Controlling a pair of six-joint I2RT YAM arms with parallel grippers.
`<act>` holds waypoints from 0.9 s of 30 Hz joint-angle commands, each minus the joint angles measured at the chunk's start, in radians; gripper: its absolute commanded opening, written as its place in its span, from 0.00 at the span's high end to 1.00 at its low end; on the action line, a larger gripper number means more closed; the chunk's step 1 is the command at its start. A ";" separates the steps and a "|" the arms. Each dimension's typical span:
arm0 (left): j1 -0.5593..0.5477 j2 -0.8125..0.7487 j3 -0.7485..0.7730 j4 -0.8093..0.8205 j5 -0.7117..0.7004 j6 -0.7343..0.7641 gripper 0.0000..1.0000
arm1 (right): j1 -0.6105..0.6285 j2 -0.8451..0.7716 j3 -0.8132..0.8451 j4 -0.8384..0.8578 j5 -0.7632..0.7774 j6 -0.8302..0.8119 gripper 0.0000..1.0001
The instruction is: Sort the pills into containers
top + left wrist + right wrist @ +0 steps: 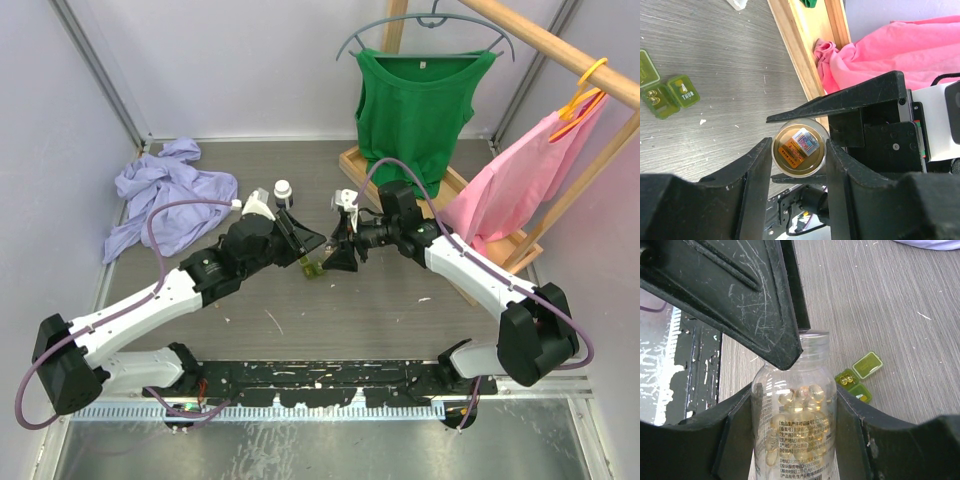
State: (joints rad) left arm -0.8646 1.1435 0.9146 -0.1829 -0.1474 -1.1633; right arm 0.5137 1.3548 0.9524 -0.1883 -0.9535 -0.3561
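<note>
A clear bottle [795, 430] of golden softgel pills [805, 395] is capped and held above the table, with my right gripper [794, 390] shut on its body. My left gripper [799, 145] has come in from the other side. Its fingers [760, 165] press both sides of the bottle's cap [800, 148], seen end-on. In the top view the left gripper [305, 240] and the right gripper [340, 255] meet at mid-table. Below them lies the olive-green container [312, 268]. One lid of the container [856, 382] is flipped open, with two pills [655, 99] in that compartment; its other lid [684, 91] is closed.
A small bottle with a white cap [283, 188] stands behind the left gripper. A lavender cloth [165, 195] is heaped at the back left. At the right stands a wooden rack base [800, 55] with a green top [415, 105] and a pink garment [520, 175] hanging.
</note>
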 commanded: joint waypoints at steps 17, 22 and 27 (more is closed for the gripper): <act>0.173 -0.019 -0.264 0.758 0.793 0.511 0.82 | -0.033 0.045 -0.064 0.430 -0.273 0.444 0.99; 0.183 -0.006 -0.261 0.780 0.865 0.623 0.82 | -0.032 0.050 -0.067 0.453 -0.290 0.469 0.99; 0.196 -0.051 -0.282 0.786 0.722 0.611 0.62 | -0.035 0.043 -0.067 0.447 -0.298 0.448 0.99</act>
State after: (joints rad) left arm -0.6456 1.1347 0.6300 0.5190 0.5373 -0.5900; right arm 0.4690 1.4101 0.8600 0.1436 -1.2510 0.0750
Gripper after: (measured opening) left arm 0.422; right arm 0.589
